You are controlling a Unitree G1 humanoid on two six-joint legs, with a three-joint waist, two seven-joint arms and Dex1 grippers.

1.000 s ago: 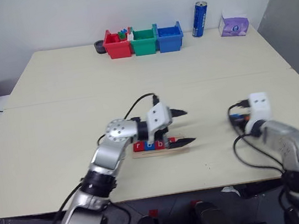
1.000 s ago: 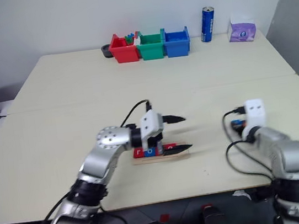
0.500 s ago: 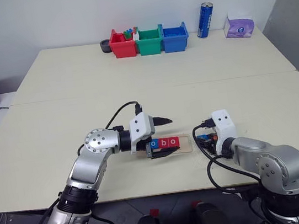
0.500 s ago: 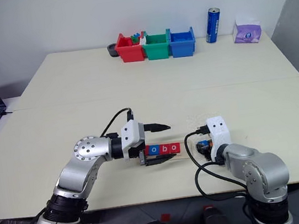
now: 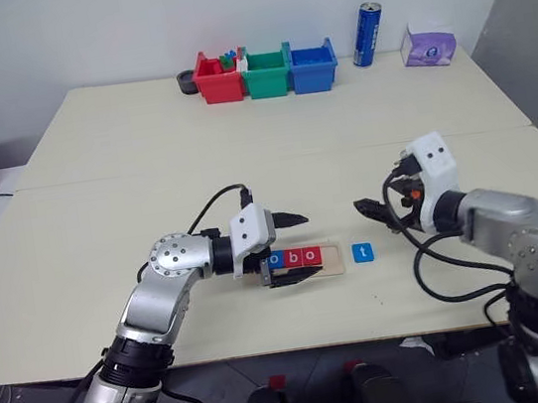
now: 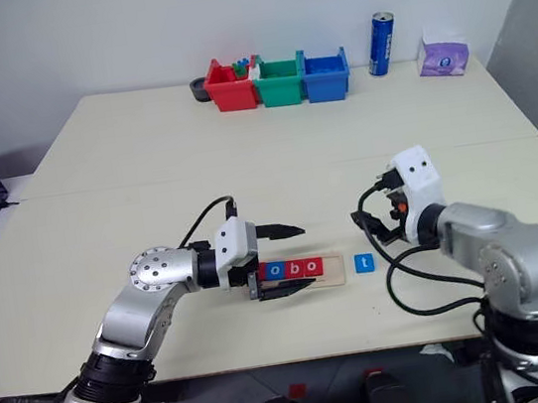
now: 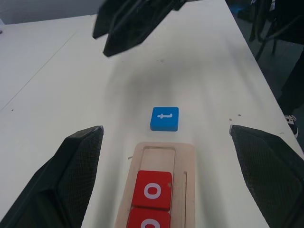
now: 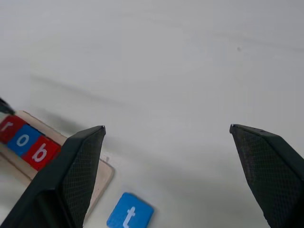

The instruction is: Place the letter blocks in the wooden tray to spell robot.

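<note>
Beside the wooden tray (image 5: pixel 304 269), loose blue "t" block (image 5: pixel 362 252); both grippers' fingers apart, empty.

I count five letter blocks (image 5: pixel 302 256) showing: four in the one wooden tray (image 5: pixel 334 266), one blue "t" (image 5: pixel 362 252) outside it. Three plastic bins (image 5: pixel 267 72), one can (image 5: pixel 364 35).

The t block (image 5: pixel 362 252) lies right of the wooden tray (image 5: pixel 332 265).

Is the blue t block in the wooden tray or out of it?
Out. The blue t block lies flat on the table, just past the wooden tray's empty end slot.
</note>
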